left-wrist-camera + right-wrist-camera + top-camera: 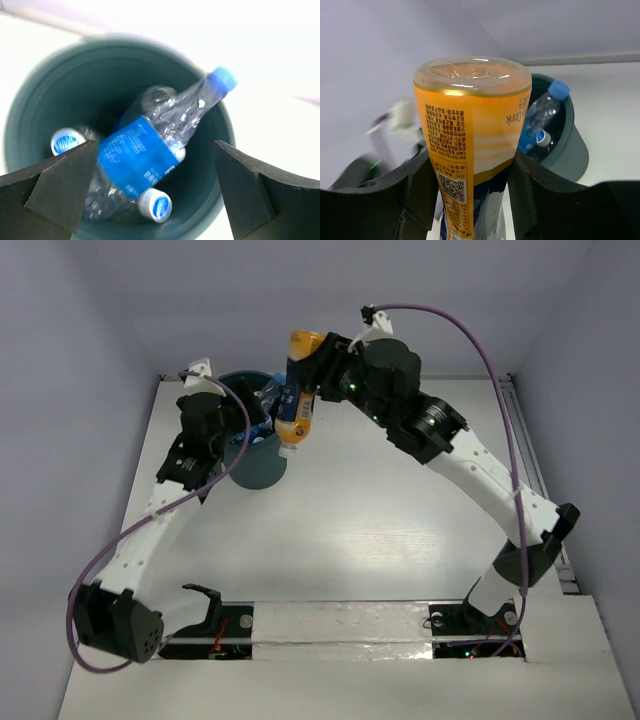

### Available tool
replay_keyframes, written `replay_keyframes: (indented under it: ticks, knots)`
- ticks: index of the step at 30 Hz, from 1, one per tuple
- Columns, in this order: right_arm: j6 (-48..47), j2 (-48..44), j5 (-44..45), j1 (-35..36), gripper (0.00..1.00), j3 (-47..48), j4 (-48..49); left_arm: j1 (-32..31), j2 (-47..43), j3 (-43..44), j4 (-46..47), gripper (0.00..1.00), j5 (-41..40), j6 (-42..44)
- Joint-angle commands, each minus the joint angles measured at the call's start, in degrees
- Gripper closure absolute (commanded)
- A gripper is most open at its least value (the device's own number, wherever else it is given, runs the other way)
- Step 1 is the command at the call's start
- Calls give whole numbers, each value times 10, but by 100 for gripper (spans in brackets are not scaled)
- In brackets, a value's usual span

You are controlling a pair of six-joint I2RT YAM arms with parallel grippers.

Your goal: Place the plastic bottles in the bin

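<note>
The bin [255,468] sits right under the left gripper [156,186], whose jaws stand wide apart and empty. The right gripper [470,185] clamps the orange bottle [470,130] mid-body, cap down, beside the rim. Blue-label bottles [137,160] lie inside. The orange bottle is probably light, thin-walled and slick, so the labelled waist holds best.

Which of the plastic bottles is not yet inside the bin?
The orange bottle, clamped cap-down in the right gripper; the clear bottles already lie inside the bin.

Left arm [203,430] overhangs the bin [262,472] mouth, crowded with bottles [135,160].
</note>
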Motion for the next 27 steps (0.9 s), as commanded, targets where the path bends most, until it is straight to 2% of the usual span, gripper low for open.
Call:
replay_keyframes:
  ticks: [1,4,11,16,22,25,27]
  knots:
    - [6,55,45,-14,48,68,35,1,-77,24,21,1,-8,-6]
    - [20,101,63,-21,48,103,55,1,-119,65,-28,1,-6,-19]
    - [27,219,106,-34,48,230,63,1,-143,129,-85,1,21,-61]
    - [15,288,177,-34,48,296,69,1,-188,70,-97,1,67,-121]
    - [-70,346,217,3,47,294,105,1,-256,10,-137,1,82,-153]
    - [-82,356,223,22,42,280,91,1,-261,17,-163,1,83,-151]
    - [-76,344,219,30,35,228,99,1,-259,30,-182,1,70,-151]
